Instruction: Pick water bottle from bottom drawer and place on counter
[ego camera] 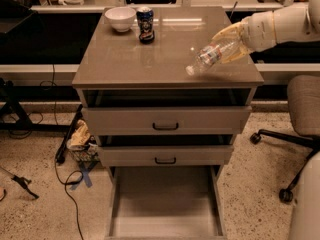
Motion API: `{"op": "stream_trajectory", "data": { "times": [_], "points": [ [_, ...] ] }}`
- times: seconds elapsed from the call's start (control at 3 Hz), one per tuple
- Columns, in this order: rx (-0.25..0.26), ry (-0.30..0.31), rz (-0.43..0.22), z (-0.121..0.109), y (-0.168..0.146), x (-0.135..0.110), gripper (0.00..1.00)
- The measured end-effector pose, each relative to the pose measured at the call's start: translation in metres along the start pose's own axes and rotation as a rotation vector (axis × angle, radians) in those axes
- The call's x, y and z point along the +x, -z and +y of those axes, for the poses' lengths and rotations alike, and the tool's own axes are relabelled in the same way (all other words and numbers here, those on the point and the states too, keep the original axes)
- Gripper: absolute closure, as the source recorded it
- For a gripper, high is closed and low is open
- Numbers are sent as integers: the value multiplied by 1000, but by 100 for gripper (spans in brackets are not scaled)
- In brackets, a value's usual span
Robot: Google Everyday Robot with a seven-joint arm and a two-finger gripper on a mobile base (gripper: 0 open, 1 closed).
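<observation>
The water bottle is clear and crinkled with a pale label and a white cap. It is held tilted, cap pointing down-left, just above the right part of the glossy grey-beige counter. My gripper is shut on the bottle's base end, and the arm reaches in from the upper right. The bottom drawer is pulled out at the foot of the cabinet, with a bare flat floor.
A white bowl and a dark blue printed can stand at the counter's back left. Two grey drawers with black handles sit slightly open. An office chair stands at the right, cables and clutter at the left.
</observation>
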State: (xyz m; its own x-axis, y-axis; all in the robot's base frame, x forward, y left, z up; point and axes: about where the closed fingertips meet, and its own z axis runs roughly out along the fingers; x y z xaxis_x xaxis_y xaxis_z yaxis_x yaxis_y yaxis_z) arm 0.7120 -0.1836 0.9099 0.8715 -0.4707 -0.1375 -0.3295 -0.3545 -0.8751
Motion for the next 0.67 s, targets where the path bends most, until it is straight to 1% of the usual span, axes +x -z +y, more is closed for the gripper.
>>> {"op": "stream_trajectory", "data": {
  "times": [0.33,0.67],
  "points": [
    [-80,49,-7,-9,-23,4,100],
    [-103,48,16,-13,-41,18,100]
  ]
}}
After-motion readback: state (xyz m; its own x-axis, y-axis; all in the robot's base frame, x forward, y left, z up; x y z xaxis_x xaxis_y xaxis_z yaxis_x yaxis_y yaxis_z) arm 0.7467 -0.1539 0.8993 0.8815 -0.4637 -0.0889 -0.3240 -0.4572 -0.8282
